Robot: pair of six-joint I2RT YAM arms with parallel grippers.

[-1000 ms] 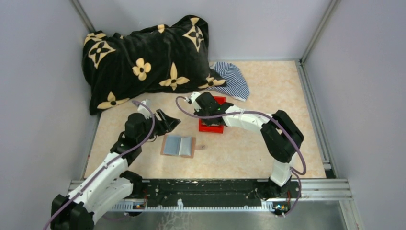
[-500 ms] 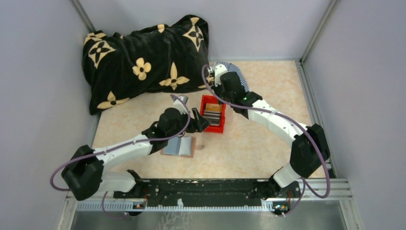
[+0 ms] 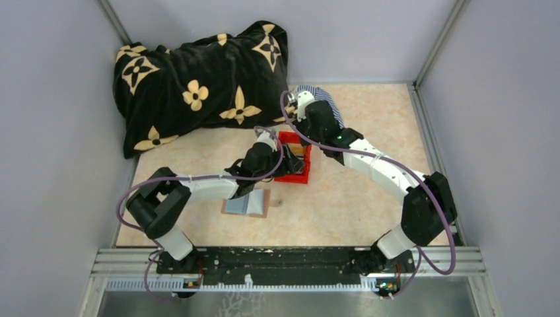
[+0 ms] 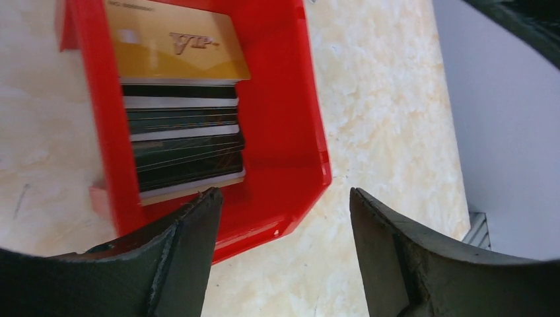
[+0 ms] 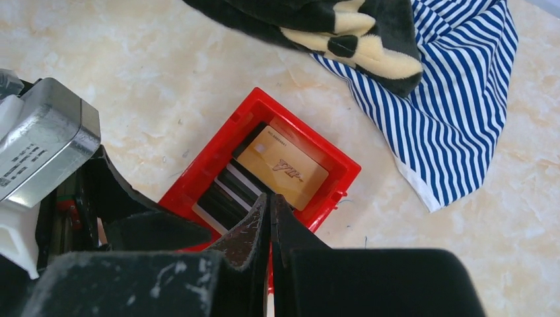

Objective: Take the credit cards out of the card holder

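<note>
The card holder [image 3: 249, 202] lies open on the table, grey-blue panels up, its left part under my left forearm. The credit cards lie stacked in a red bin [image 3: 300, 173]: a gold card [image 4: 175, 43] over several dark ones [image 4: 181, 145]. They also show in the right wrist view, the gold card [image 5: 290, 168] beside the dark cards [image 5: 228, 191]. My left gripper [image 4: 284, 193] is open at the bin's near corner [image 4: 290, 191], nothing between its fingers. My right gripper [image 5: 269, 196] hovers shut and empty above the bin [image 5: 198, 178].
A black cushion with cream flowers [image 3: 198, 79] fills the back left. A blue-striped cloth [image 3: 327, 109] lies behind the bin, under my right wrist. Grey walls close in the sides and back; metal rails run along the right and near edges.
My left arm has stretched from beside the card holder to the red bin, its jaws wider. My right gripper has drawn back from the bin toward the striped cloth, then held still.
</note>
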